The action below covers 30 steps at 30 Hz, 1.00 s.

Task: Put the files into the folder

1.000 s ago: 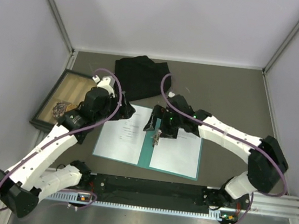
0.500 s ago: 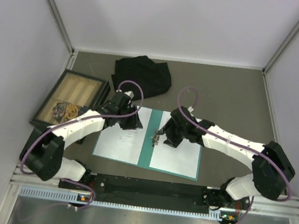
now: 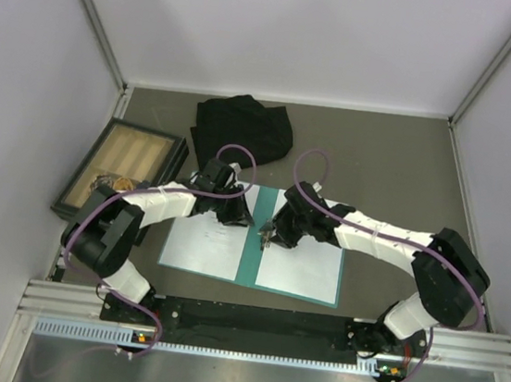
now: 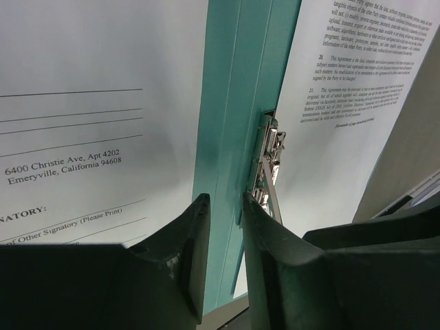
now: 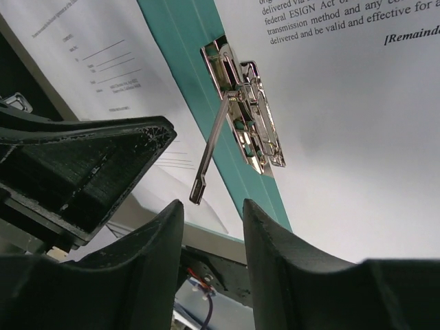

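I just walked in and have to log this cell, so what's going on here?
Two robot arms are working at the teal folder, which lies open on the table. The left sheet and the right sheet each lie on one half of it. The left gripper and the right gripper are low at the spine, on either side of the metal clip, whose lever stands raised. Neither gripper holds anything, and the folder is not yet closed.

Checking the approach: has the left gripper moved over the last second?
Yes. The left gripper has shifted right across the left sheet, toward the teal spine of the folder, which lies unmoved.
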Each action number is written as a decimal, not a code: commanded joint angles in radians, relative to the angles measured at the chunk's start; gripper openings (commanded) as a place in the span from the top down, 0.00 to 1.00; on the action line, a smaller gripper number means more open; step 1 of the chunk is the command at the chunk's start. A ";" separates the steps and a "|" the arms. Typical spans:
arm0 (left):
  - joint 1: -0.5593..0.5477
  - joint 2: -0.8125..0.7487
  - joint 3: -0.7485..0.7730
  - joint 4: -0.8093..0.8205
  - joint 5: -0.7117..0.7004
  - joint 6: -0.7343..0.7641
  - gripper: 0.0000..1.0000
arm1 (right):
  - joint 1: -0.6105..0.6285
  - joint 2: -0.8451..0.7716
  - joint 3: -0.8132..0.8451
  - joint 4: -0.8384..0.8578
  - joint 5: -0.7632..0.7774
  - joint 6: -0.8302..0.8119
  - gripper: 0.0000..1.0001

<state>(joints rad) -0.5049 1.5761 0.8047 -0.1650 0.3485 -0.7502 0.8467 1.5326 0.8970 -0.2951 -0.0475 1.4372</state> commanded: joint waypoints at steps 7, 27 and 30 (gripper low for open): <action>0.002 0.041 0.037 0.073 0.033 0.000 0.69 | 0.026 0.049 0.029 0.077 -0.026 0.006 0.69; -0.001 0.059 0.056 0.062 0.038 -0.001 0.69 | 0.031 0.061 0.000 0.109 -0.048 0.065 0.87; -0.004 0.058 0.057 0.059 0.035 -0.006 0.69 | 0.029 0.060 -0.007 0.113 -0.045 0.078 0.88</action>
<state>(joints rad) -0.5049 1.6283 0.8276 -0.1261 0.3779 -0.7567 0.8642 1.5871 0.8967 -0.2142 -0.0879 1.4860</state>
